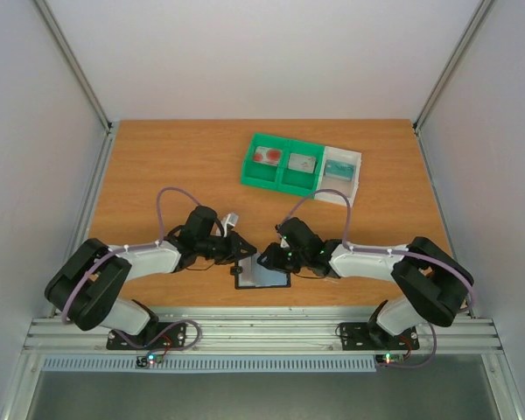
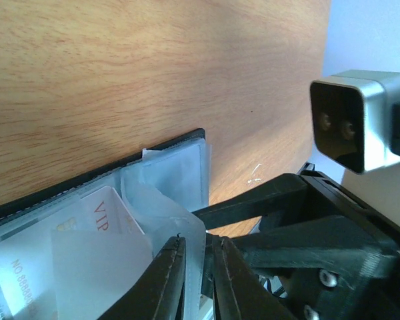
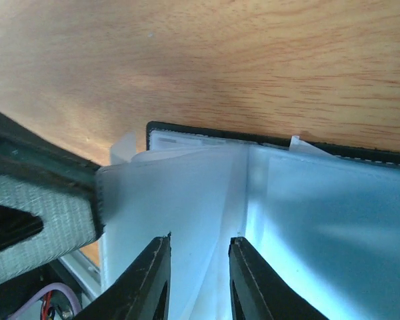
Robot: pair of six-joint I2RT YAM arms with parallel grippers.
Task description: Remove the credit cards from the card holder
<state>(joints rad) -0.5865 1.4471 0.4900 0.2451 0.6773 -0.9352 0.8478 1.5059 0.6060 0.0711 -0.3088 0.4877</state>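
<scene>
Card holder (image 1: pixel 264 275) is lying open on the wooden table (image 1: pixel 157 175), right at the near edge between my two arms. My left claw (image 2: pixel 199 243) is around a clear sleeve (image 2: pixel 163 217) of it, jaws still slightly apart with the plastic between them. There's a whitish VIP card (image 2: pixel 107 217) inside a pocket just beside that. My right claw (image 3: pixel 199 250) sits over the fold of the sleeves with the jaws a little apart; can't tell if it's touching anything. Further back, the green tray (image 1: pixel 276 181) has a whitish card with red marks (image 1: pixel 268 157) and a grey card (image 1: pixel 301 163). The white tray (image 1: pixel 339 194) next to it holds a teal card (image 1: pixel 338 165).
</scene>
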